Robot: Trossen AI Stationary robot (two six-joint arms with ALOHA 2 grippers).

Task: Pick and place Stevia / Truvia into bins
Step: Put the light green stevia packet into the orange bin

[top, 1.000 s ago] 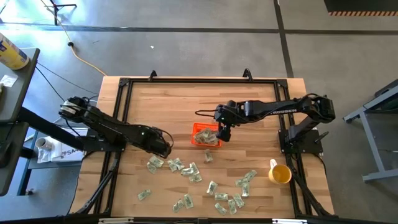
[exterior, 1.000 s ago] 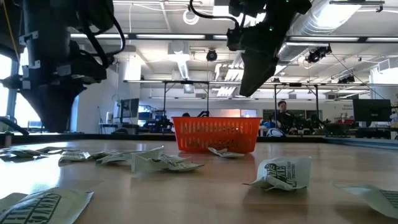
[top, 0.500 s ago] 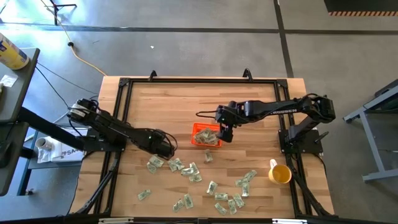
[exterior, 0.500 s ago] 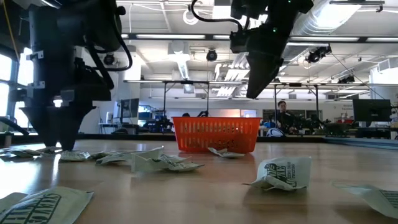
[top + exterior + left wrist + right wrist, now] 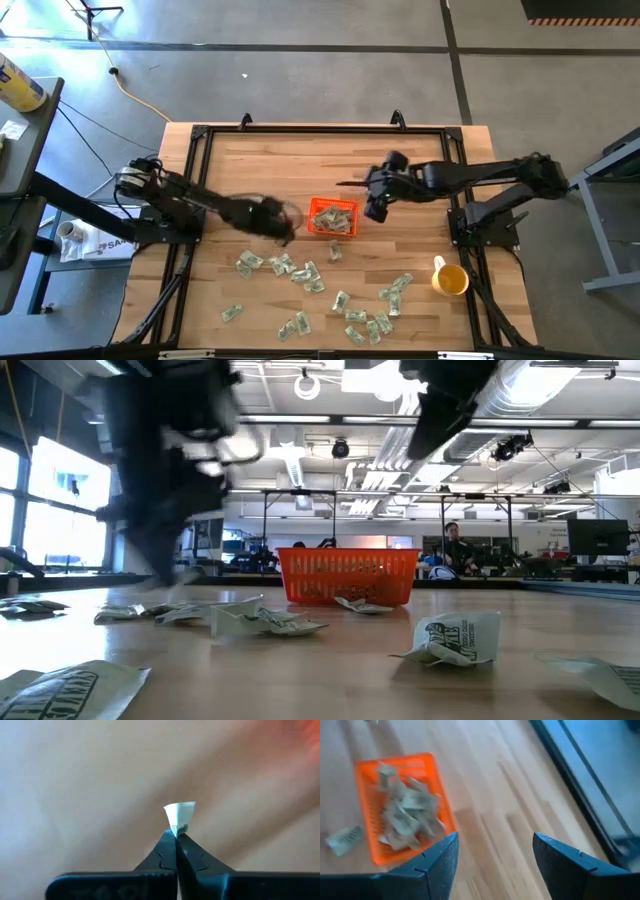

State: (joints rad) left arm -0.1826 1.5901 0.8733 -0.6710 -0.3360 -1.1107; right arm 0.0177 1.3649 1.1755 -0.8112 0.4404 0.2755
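Sachets: small flat paper packets [image 5: 306, 272], pale green and white with dark print, most of them creased or curled.
Sachets, where: most lie loose on the front half of the wooden table [image 5: 250, 165], in a band from front-left to front-right; one lies just in front of the basket [image 5: 334, 252]; a crumpled heap fills the basket.
Sachets, count: roughly twenty loose on the table, too overlapped for an exact count; the heap in the basket cannot be counted.
Held sachet: one packet [image 5: 179, 816], pinched by a corner at the very fingertips, standing up and slightly folded.
Basket: one, orange, square, low slatted walls [image 5: 321, 205], near the table's middle.
Left gripper: [image 5: 283, 222] closed tight on the held sachet, above the table just left of the basket.
Right gripper: [image 5: 377, 208] fingers spread apart, nothing between them, just right of the basket.
Cup: one, yellow [image 5: 450, 279], near the front-right edge, well apart from the basket.
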